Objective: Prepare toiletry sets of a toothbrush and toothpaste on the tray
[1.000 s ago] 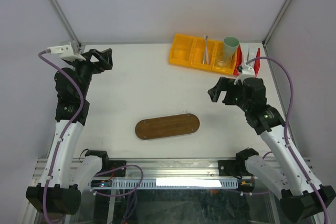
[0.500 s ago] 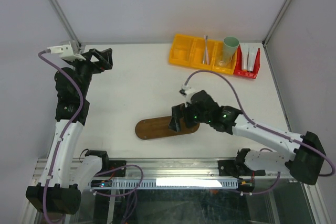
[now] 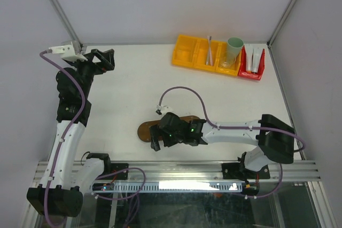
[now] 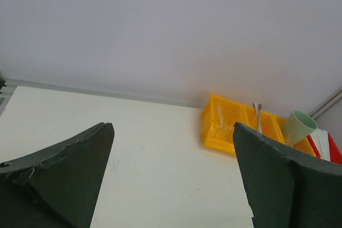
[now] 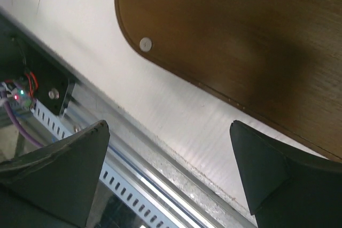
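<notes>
1. The tray (image 3: 144,130) is laid flat on the white table (image 3: 133,89), close to the near edge and roughly between the two arm bases. Its long axis is run left to right, with the right end angled a touch further from the arms
2. The right gripper (image 3: 156,136) is stretched low over the tray's left half, so most of the board is hidden in the top view. The jaws are spread as wide as they go and nothing is held between them
3. From the right wrist, the rounded left end of the tray (image 5: 240,36) can be seen, with a small pale dot (image 5: 145,44) on the wood and the metal rail (image 5: 160,185) along the table edge below it. The right gripper (image 5: 170,126) is pointed at the strip between the two
4. The toothbrushes (image 3: 210,52) are kept in the yellow bin (image 3: 184,56) at the far right, long axis near to far. Which end has the bristles can't be told, tbh
5. The tubes (image 3: 254,60) are set side by side in the red bin (image 3: 251,74), just right of the green cup (image 3: 233,49), also lengthwise near to far and well apart from the tray
6. The left gripper (image 3: 108,59) is held up at the far left corner, jaws fully apart and empty, pointed towards the bins
</notes>
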Controlling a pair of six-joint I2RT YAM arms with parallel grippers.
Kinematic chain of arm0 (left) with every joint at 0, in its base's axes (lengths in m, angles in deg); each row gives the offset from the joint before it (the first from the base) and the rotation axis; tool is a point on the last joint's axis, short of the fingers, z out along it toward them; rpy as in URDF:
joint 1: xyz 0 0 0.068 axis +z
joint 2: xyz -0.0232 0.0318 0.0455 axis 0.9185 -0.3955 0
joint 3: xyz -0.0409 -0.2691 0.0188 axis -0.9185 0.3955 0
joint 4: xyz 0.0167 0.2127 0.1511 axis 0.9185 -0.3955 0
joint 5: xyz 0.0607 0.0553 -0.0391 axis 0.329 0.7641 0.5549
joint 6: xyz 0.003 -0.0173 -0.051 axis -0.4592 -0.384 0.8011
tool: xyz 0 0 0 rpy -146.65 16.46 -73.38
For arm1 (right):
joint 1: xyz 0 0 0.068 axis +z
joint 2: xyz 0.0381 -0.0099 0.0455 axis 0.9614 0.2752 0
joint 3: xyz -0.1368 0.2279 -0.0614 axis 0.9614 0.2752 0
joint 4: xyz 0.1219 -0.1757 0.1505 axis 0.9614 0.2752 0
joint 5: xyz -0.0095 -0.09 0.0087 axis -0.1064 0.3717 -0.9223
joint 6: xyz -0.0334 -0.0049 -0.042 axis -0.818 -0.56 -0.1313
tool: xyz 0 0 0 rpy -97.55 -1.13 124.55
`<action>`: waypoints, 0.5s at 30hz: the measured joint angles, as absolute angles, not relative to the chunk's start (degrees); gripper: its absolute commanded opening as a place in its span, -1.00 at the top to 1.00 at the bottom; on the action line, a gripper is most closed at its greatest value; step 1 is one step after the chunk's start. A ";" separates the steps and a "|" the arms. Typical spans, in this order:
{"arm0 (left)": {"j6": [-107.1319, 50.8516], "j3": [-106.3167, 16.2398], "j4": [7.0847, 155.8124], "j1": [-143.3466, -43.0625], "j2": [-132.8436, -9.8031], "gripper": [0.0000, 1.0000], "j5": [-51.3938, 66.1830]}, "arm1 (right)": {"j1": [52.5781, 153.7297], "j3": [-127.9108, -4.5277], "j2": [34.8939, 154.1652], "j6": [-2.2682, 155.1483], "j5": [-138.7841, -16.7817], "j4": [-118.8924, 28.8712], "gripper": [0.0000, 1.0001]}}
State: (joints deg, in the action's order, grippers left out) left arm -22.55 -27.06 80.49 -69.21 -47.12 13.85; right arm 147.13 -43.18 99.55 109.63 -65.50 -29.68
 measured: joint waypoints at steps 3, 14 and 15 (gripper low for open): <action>-22.55 -27.06 80.49 -69.21 -47.34 -0.98 13.85 | 146.93 -43.75 101.78 112.61 -63.49 -30.99 -1.00; -22.55 -27.06 80.21 -69.21 -47.58 -0.98 13.85 | 148.33 -43.45 104.32 121.24 -58.07 -32.13 -1.00; -22.55 -27.06 80.16 -69.21 -47.58 -0.98 13.85 | 148.33 -43.07 104.14 121.79 -57.37 -32.00 -1.00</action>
State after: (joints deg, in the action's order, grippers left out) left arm -22.55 -27.06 80.16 -69.21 -47.58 13.85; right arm 148.33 -43.07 104.14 121.79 -57.37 -32.00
